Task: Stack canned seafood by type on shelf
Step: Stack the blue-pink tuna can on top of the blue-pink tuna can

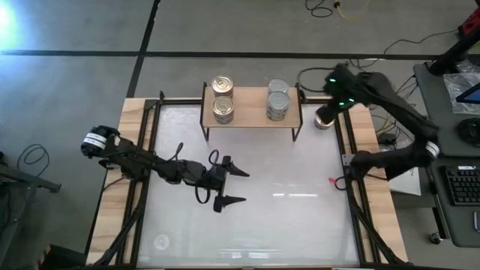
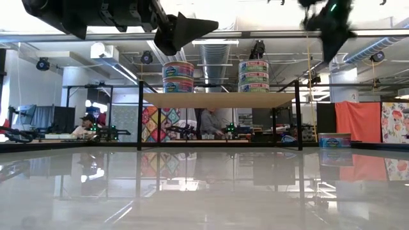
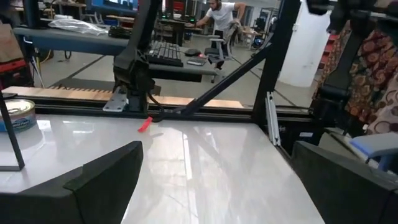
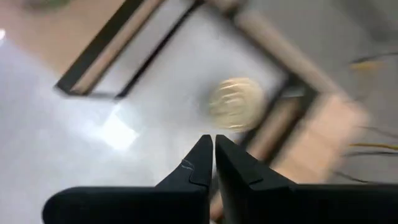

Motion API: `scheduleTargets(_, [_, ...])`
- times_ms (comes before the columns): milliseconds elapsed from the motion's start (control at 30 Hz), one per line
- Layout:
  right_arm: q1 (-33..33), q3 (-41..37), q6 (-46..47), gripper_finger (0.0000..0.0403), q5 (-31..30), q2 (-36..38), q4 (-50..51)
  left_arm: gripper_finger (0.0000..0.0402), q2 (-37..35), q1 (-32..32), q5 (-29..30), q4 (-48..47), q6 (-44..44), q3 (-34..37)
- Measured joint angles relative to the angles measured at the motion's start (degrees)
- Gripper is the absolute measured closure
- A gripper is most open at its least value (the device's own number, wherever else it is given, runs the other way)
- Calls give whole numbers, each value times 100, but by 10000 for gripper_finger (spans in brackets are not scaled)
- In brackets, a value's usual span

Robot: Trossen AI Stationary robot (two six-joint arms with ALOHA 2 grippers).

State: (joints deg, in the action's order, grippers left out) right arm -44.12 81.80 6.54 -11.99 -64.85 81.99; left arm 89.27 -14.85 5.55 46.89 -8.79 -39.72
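i see the shelf [image 1: 251, 107] at the far edge of the surface [image 1: 285, 187], carrying 2 groups of cans: gold-lidded cans [image 1: 223, 98] on one side, silver-lidded cans [image 1: 278, 100] on the other. 1 more can [image 1: 323, 120] sits just beside the shelf. my right gripper [image 4: 213, 155] hangs above it, fingers together, empty. my left gripper [image 1: 234, 186] waits mid-surface, fingers spread.
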Motion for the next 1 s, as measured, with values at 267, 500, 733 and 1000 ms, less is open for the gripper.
scheduleTargets(267, [-1270, -1746, -1151, 390, 1677, 573, -989, 3, -7, -256, 351, -363, 38, 9])
scheduleTargets(500, [-1367, -3420, -2399, 390, 2497, 1171, -2325, 3, -31, -260, 355, -645, -262, 9])
scheduleTargets(733, [-1374, -4021, -1874, 390, 1604, 1001, -3532, 3, -37, -273, 509, -680, -439, 11])
scheduleTargets(1000, [-969, -4066, 253, 390, 866, 566, -4220, 3, -102, -268, 848, -643, -425, 11])
